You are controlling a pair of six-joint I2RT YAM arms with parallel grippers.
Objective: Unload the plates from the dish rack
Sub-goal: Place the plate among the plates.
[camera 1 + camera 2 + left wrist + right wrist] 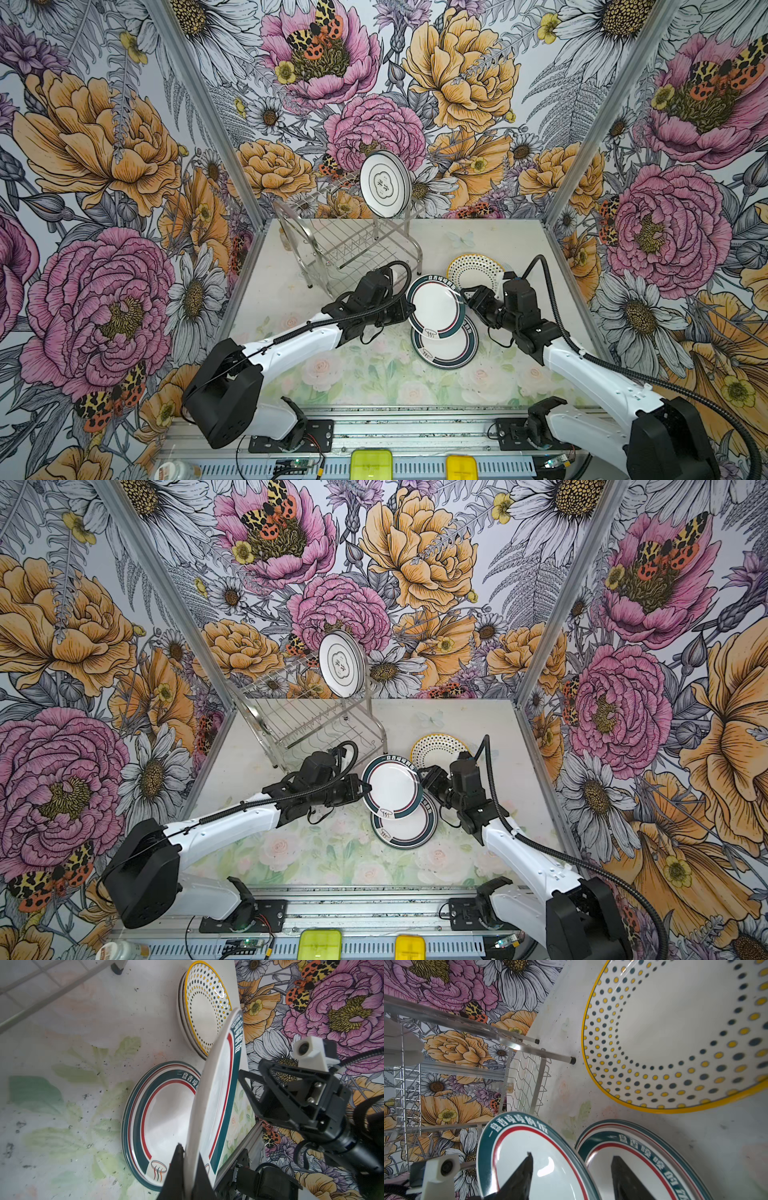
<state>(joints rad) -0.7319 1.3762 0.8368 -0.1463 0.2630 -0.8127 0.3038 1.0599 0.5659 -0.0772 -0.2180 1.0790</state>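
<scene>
1. Above the table (pixel 324 374), the left gripper (pixel 410 309) is clamped tight on the rim of a teal-and-red banded plate (pixel 435 306), holding it tilted over a stack of matching plates (pixel 453 351).
2. The right gripper (pixel 467 296) has its jaws apart at the plate's opposite edge, gripping nothing.
3. The teal band reads "一盘香喷喷的饭" in white.
4. A yellow-rimmed dotted plate (pixel 473 270) lies beside the stack.
5. A black-rimmed plate (pixel 384 185) stands on the upper tier of the dish rack (pixel 353 245); its lettering is too small to read.
</scene>
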